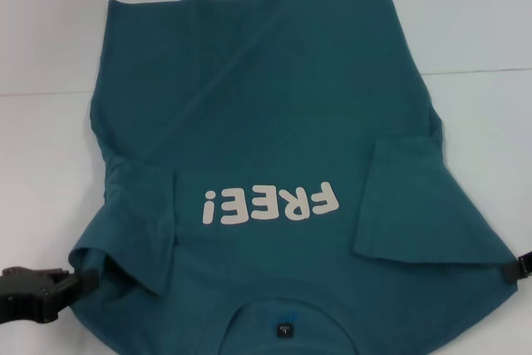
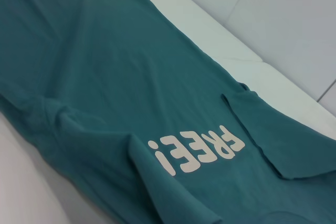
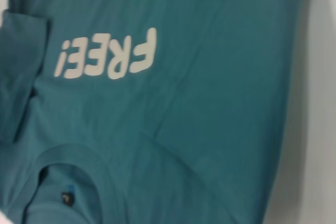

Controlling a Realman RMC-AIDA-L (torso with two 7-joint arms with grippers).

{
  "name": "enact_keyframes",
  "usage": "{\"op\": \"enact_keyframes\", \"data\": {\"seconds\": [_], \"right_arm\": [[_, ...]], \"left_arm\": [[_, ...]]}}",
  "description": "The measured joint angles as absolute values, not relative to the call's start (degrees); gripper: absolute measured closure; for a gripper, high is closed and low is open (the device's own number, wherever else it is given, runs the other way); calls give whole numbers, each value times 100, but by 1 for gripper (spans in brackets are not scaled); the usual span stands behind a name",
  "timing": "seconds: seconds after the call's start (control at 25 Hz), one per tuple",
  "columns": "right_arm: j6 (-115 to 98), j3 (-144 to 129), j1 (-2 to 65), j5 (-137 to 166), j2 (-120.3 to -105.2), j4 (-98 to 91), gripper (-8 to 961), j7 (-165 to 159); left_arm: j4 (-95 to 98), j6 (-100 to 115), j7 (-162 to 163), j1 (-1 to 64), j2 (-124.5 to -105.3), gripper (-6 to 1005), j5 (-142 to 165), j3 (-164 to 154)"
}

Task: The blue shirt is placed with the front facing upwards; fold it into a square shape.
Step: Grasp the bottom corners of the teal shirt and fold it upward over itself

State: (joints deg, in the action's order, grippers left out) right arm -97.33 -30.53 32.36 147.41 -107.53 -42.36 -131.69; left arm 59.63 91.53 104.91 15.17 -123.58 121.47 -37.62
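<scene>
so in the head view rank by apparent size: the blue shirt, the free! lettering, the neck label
1. the blue shirt, largest by far
2. the FREE! lettering
3. the neck label, smallest; it is also nearest the camera, so the ranking holds.
</scene>
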Motion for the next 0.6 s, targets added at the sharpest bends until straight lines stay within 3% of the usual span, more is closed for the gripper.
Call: {"op": "enact_keyframes", "data": {"seconds": [0.6], "right_arm": [[-10781,-2813,2655,14704,-10746,-4537,936,-12514]], "left_arm": [[5985,9857,10563,1361,-12370,997,12163,-3623]]}}
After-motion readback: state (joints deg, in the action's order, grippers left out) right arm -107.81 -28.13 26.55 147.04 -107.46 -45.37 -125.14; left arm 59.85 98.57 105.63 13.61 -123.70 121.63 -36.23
